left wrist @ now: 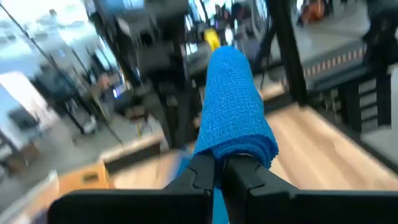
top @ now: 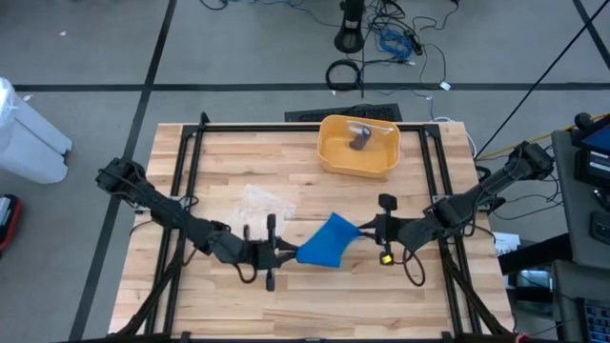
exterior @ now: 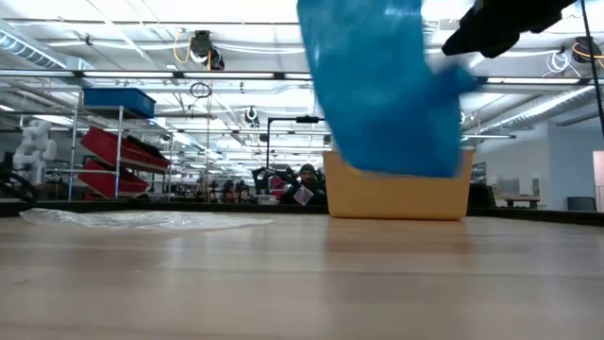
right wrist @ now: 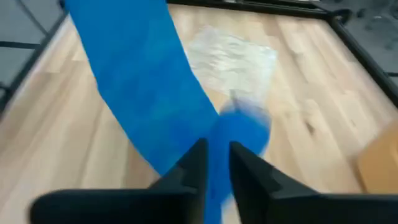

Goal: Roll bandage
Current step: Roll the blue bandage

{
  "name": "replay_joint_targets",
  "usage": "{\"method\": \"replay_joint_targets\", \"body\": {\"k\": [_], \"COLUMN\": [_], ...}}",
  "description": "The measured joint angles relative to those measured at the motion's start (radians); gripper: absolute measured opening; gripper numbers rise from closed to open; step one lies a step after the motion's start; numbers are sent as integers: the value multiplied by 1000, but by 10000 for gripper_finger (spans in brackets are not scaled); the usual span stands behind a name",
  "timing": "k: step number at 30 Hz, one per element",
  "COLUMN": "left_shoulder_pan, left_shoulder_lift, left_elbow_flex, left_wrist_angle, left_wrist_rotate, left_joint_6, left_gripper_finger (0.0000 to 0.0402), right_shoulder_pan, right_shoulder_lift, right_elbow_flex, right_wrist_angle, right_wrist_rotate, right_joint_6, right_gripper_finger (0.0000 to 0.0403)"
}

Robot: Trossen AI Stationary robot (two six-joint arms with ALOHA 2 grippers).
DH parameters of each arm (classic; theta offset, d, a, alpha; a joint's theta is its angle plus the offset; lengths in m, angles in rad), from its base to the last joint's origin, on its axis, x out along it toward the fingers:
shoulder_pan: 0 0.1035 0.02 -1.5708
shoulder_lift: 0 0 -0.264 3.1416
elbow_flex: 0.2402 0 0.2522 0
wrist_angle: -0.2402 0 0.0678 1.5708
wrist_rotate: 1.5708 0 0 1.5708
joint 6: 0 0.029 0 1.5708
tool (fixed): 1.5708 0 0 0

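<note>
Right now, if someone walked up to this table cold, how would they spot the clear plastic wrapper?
Start from the wooden table and find the yellow tub at its far edge. Come toward the middle, left of the blue bandage held between the two arms: the clear plastic wrapper lies flat on the wood there. It is the only see-through, crinkled thing, and nothing holds it.

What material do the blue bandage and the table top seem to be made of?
Blue bandage: apparently soft woven or crepe fabric, matte; a fine grid weave shows and it drapes in folds. Table top: looks like light wood with a smooth finish; joined planks and grain are visible.
</note>
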Motion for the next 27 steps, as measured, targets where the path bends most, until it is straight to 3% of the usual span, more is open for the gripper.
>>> {"method": "replay_joint_targets", "body": {"k": [5, 8, 10, 13, 19, 23, 27], "left_shoulder_pan": [-7, -7, -7, -7, -4, -5, -5], "left_shoulder_lift": [0, 0, -1, -16, -64, -74, -77], "left_elbow_flex": [0, 12, 22, 24, 25, 25, 25], "left_wrist_angle": [94, 85, 87, 84, 33, 20, 22], "left_wrist_rotate": [-54, -157, -218, -225, -224, -214, -201], "left_joint_6": [13, -8, -42, -42, -43, -43, -44], "left_gripper_finger": [10, 9, 8, 8, 8, 8, 8], "right_shoulder_pan": [1, 1, 0, -2, -11, -36, -60], "right_shoulder_lift": [0, 15, 47, 104, 242, 327, 393], "right_elbow_flex": [0, 0, 0, 0, 1, 1, 1], "right_wrist_angle": [109, 173, 218, 321, 608, 647, 691], "right_wrist_rotate": [-66, -66, -64, -62, -34, 101, 111], "right_joint_6": [-59, -90, -122, -170, -254, -267, -219], "right_gripper_finger": [152, 209, 240, 270, 275, 257, 225]}}
